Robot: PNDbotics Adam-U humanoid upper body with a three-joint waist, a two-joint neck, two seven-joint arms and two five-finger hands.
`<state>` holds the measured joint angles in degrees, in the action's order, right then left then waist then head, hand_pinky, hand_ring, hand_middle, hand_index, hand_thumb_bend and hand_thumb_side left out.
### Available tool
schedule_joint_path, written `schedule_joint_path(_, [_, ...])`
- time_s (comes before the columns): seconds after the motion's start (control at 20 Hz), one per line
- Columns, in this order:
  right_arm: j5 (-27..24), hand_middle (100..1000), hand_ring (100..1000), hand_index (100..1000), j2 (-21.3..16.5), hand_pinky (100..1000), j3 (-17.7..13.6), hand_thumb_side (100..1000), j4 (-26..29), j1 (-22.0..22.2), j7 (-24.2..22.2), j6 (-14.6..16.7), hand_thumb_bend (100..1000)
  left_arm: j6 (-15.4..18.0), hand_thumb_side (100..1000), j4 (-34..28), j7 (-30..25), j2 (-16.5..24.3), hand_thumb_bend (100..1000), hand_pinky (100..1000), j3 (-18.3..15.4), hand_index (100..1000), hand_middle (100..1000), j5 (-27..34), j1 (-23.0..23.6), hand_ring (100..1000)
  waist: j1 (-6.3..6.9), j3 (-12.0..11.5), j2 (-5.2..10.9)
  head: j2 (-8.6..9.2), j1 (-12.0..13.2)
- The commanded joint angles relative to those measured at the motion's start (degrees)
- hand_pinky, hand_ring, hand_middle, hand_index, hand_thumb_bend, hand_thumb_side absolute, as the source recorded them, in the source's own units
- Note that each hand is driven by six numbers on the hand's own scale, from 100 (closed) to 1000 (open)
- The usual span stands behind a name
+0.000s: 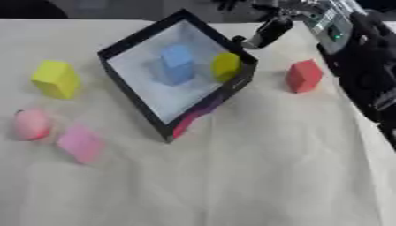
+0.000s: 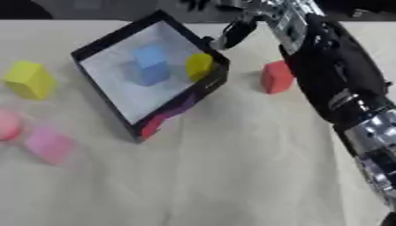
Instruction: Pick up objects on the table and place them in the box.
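Reaching over box (image 1: 131,95) far rim, right hand (image 1: 267,31), finger state unclear; forearm fully visible only in right eye view.

The right hand (image 1: 267,32) blurs at the top edge, its fingers' pose unreadable.

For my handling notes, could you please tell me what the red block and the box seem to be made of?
The red block looks like matte foam or painted wood: flat colour, soft edges, no shine; I cannot tell which. The box looks like thin cardboard: slim black walls, a pale matte floor and a printed outer side.
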<state>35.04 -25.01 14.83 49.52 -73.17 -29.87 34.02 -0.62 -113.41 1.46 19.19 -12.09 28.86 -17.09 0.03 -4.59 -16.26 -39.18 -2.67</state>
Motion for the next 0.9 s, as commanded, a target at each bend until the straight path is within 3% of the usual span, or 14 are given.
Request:
schedule_joint_path(0.05, [-5.5, 789, 805, 974, -4.5, 934, -0.8, 220, 3.8, -1.5, -2.8, -1.9, 235, 0.0, 675, -1.2, -0.3, 1.9, 101, 894, -0.1, 800, 840, -0.3, 0.0, 1000, -0.74, 0.3, 0.92, 0.02, 0.5])
schedule_joint_path(0.2, [-7.4, 798, 819, 972, -8.6, 933, -0.3, 265, 5.2, 0.0, -4.7, -2.7, 262, -0.1, 678, -1.2, -0.4, 2.2, 100, 894, -0.1, 800, 841, -0.6, 0.4, 1000, -0.94, 0.9, 1.17, -0.05, 1.1])
schedule_joint_path(0.35, [-7.4, 818, 843, 974, -12.6, 935, 0.5, 326, 5.6, 2.3, -6.2, -1.2, 312, -0.1, 678, -1.2, -0.6, 2.4, 100, 894, -0.2, 800, 841, -0.8, 0.8, 1000, -1.03, 1.2, 1.26, -0.06, 1.6])
schedule_joint_path(0.65, [-5.7, 848, 881, 980, -17.4, 951, 1.3, 377, 3.7, 6.6, -9.6, 5.8, 380, 0.0, 681, -1.2, -1.0, 2.6, 100, 893, -0.1, 799, 841, -1.3, 1.0, 1000, -1.01, 1.4, 1.02, 0.56, 1.7])
schedule_joint_path(0.7, [-5.6, 856, 890, 981, -17.8, 957, 1.3, 408, 3.5, 7.0, -10.4, 7.5, 423, 0.0, 683, -1.2, -1.1, 2.5, 100, 893, -0.1, 799, 841, -1.3, 1.0, 1000, -1.01, 1.4, 0.95, 0.62, 1.7])
schedule_joint_path(0.9, [-5.7, 853, 891, 977, -18.6, 961, 0.6, 510, 2.5, 7.5, -13.2, 12.9, 458, -0.2, 685, -1.2, -1.4, 2.5, 100, 893, 0.0, 799, 841, -1.6, 1.0, 1000, -1.04, 1.4, 0.80, 0.68, 1.6])
